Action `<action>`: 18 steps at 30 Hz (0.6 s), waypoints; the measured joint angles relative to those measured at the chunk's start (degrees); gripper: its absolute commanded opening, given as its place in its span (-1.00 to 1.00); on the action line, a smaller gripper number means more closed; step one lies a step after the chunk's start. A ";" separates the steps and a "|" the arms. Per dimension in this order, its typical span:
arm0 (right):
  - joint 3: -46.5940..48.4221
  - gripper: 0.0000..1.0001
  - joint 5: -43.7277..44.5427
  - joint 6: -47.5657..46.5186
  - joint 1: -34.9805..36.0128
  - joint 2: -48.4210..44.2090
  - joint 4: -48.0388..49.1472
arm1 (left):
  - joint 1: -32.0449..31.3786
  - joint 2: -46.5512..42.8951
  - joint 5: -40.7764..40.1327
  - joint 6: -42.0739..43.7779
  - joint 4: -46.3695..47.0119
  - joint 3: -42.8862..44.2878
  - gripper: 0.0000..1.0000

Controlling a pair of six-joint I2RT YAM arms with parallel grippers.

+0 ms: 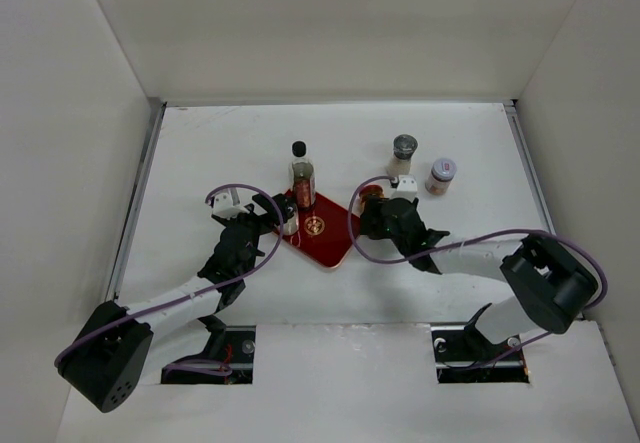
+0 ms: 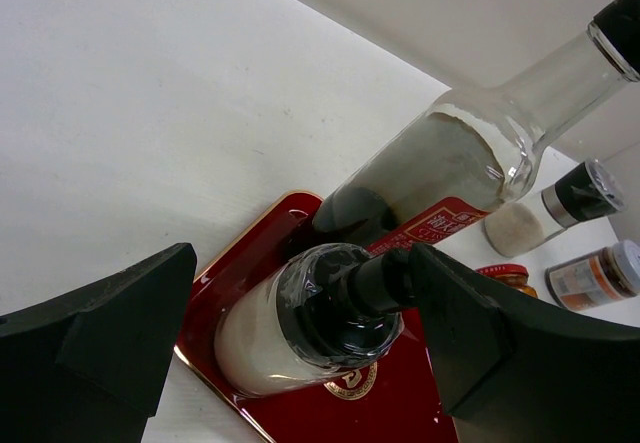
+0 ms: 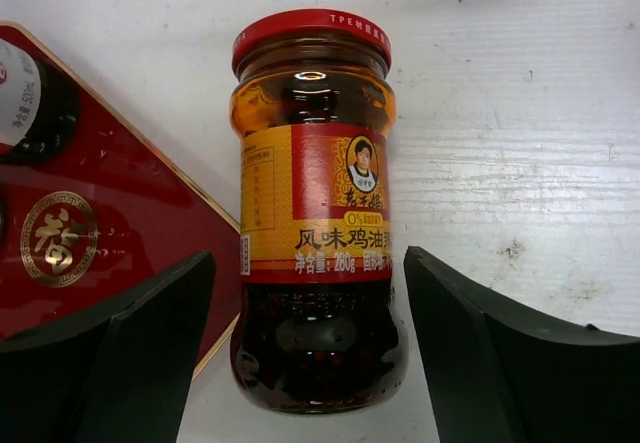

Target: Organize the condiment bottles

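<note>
Where the white tabletop [image 1: 200,163] ends, plain white walls [image 1: 330,23] close it in on three sides, and faint scuffs mark the surface in the wrist views. A glossy red rectangular tray with a gold rim and gold emblem [image 1: 330,248] lies cornerwise near the table's centre.

At the tray's 12 o'clock corner stands the tall clear glass bottle with a black cap [image 1: 301,173], dark inside at its base and carrying a red label. At the tray's 9 o'clock corner stands a whitish shaker with a dark, plastic-wrapped cap [image 2: 300,333], between the fingers of the left gripper [image 2: 300,273]. That claw is released: one finger sits right against the cap, and the other is well apart from the shaker.

Off the tray, at its 2 o'clock and just beside its edge, a red-capped glass jar of orange oil with dark sediment and a yellow-and-red label [image 3: 312,213] stands upright on the bare table. The right gripper [image 3: 308,261] brackets it with its claw released, a gap showing on each side.

Further out at 1 o'clock stands a grey-capped whitish shaker [image 1: 404,153]. At that shaker's 4 o'clock is a small red-labelled jar with a pale lid [image 1: 441,175], the two near each other but apart.
</note>
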 measured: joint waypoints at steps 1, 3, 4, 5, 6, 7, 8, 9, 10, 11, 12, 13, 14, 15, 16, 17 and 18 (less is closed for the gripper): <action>0.04 0.86 0.09 0.15 0.11 -0.17 -0.26 | 0.00 0.00 0.00 -0.04 0.00 0.00 0.76; 0.66 1.00 0.11 0.35 0.17 -0.50 -2.05 | 0.02 0.00 0.00 -0.09 0.00 0.00 0.76; 1.22 1.00 0.09 0.37 0.13 -0.61 -3.23 | 0.02 0.00 0.00 -0.09 0.00 0.00 0.76; 2.12 1.00 0.07 0.17 0.00 -0.66 -4.74 | 0.02 0.00 0.00 -0.09 0.00 0.00 0.76; 3.26 1.00 -0.02 0.00 -0.35 -0.66 -6.21 | 0.02 0.00 0.02 -0.11 0.00 0.00 0.76; 4.85 1.00 -0.31 -0.31 -0.72 -0.57 -7.85 | 0.00 0.00 0.02 -0.09 0.00 0.00 0.76; 6.88 1.00 -0.57 -0.66 -1.25 -0.28 -9.42 | 0.02 0.00 0.02 -0.11 0.00 0.00 0.76; 9.16 1.00 -0.74 -1.25 -1.86 0.35 -10.82 | 0.02 0.00 0.02 -0.11 0.00 0.00 0.76; 11.98 1.00 -0.90 -1.84 -2.54 1.46 -12.09 | 0.02 0.00 0.02 -0.11 0.00 0.00 0.76; 15.04 1.00 -0.98 -2.51 -3.21 2.99 -13.33 | 0.02 0.00 0.02 -0.11 0.00 0.00 0.76; 17.88 1.00 -1.07 -3.13 -3.78 4.63 -14.23 | 0.02 0.00 0.02 -0.11 0.00 0.00 0.76; 20.85 1.00 -1.11 -3.80 -4.35 6.58 -15.17 | 0.02 0.00 0.02 -0.11 0.00 0.00 0.76; 23.15 1.00 -1.25 -4.37 -4.70 8.24 -15.91 | 0.04 0.00 0.04 -0.11 0.00 0.00 0.76; 25.11 1.00 -1.31 -4.87 -5.01 9.88 -16.70 | 0.04 0.00 0.04 -0.11 0.00 0.00 0.76; 26.71 1.00 -1.44 -5.38 -5.29 11.41 -17.62 | 0.07 0.00 0.11 -0.11 0.00 0.00 0.76; 27.71 1.00 -1.62 -5.75 -5.53 12.68 -18.47 | 0.07 0.00 0.15 -0.11 0.00 0.00 0.76; 28.52 1.00 -1.84 -6.05 -5.62 13.97 -19.50 | 0.11 0.00 0.17 -0.11 -0.02 0.00 0.76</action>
